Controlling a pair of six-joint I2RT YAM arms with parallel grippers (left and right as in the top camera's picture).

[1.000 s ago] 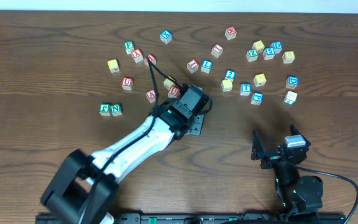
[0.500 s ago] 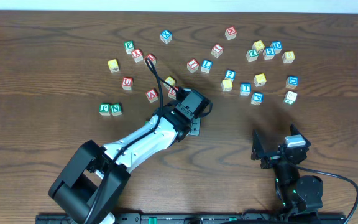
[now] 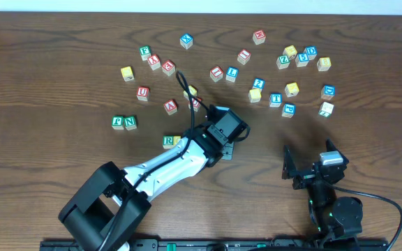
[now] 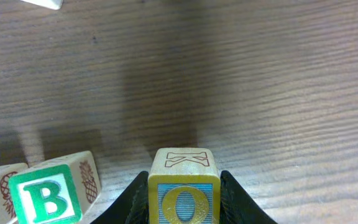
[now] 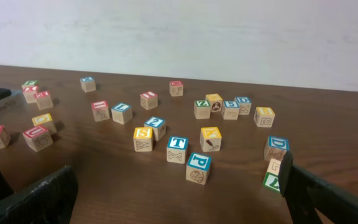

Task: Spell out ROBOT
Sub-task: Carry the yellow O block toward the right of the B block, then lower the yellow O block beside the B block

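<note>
My left gripper [image 4: 183, 178] is shut on a blue-faced O cube [image 4: 183, 200], held low over the wood with a K on its top face. Just left of it stands the green-bordered B cube [image 4: 45, 194], with part of another cube beyond it at the frame edge. From overhead the left gripper [image 3: 224, 147] is near mid-table and its arm hides the B. The green-bordered R cube [image 3: 168, 141] lies to the arm's left. The blue-bordered T cube [image 3: 276, 99] [image 5: 177, 149] sits among the loose cubes further back. My right gripper [image 3: 308, 165] [image 5: 179, 202] stands open and empty at the front right.
Green F [image 3: 118, 122] and N [image 3: 130, 123] cubes sit left of the R. Red-lettered cubes [image 3: 171, 107] lie behind the arm. More loose cubes cluster at the back right [image 3: 299, 56]. A blue P cube [image 5: 198, 167] stands nearest my right gripper.
My left arm has come down a little with the O cube in its grip, uncovering the R cube. The right arm has not moved.
</note>
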